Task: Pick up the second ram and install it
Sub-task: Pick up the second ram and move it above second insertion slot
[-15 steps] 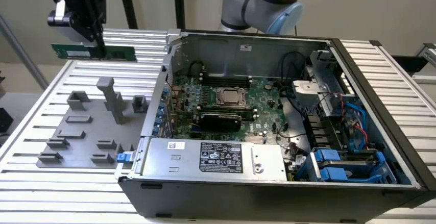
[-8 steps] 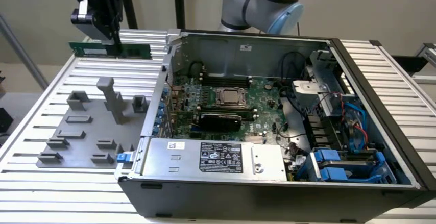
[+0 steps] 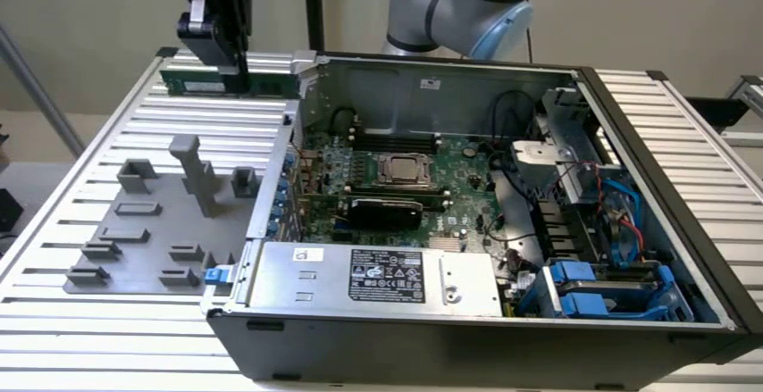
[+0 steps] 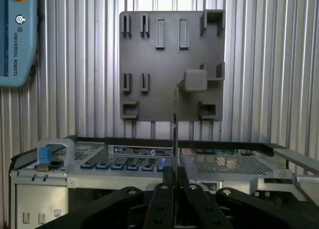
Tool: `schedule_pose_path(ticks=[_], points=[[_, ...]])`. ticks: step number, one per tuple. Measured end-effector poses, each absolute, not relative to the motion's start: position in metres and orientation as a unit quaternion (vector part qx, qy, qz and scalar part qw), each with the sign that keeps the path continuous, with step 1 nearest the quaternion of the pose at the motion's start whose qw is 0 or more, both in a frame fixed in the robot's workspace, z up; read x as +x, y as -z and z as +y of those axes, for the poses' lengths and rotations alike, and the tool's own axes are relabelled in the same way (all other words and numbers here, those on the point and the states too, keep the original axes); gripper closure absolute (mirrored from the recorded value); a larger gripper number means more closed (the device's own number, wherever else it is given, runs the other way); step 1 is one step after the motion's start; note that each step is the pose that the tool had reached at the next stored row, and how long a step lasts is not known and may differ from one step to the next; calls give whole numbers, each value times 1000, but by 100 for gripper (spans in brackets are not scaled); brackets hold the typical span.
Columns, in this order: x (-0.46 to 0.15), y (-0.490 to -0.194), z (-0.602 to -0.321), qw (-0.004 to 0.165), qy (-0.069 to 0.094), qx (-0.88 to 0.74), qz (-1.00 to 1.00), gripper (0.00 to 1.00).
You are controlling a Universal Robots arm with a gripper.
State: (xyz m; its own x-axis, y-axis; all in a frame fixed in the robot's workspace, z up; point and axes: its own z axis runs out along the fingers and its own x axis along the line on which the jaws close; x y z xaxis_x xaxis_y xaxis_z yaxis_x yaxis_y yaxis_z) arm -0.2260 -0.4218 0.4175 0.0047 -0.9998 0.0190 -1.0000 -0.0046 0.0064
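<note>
My black gripper (image 3: 243,72) hangs above the table's far corner, at the exterior view's upper left, just outside the open computer case (image 3: 667,196). It is shut on the second ram (image 3: 198,80), a thin green stick held level and sticking out on both sides of the fingers. In the wrist view the ram (image 4: 175,124) appears edge-on as a thin dark line rising from the shut gripper (image 4: 175,183). The motherboard (image 3: 459,164) lies inside the case with its long black slots (image 3: 394,134) near the far wall.
A grey fixture plate (image 3: 131,236) with upright blocks lies on the slatted table (image 3: 107,321) at the exterior view's left, also seen from the wrist (image 4: 149,59). A power supply (image 3: 370,271) and blue drive bays (image 3: 596,289) fill the case's near side. A teach pendant (image 4: 15,45) rests on the table.
</note>
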Motion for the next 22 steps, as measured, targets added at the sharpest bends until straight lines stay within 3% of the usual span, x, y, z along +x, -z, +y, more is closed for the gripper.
schedule_pose_path(ticks=[22], points=[[-126, -403, -412, 9, -4, 709, -705, 100]])
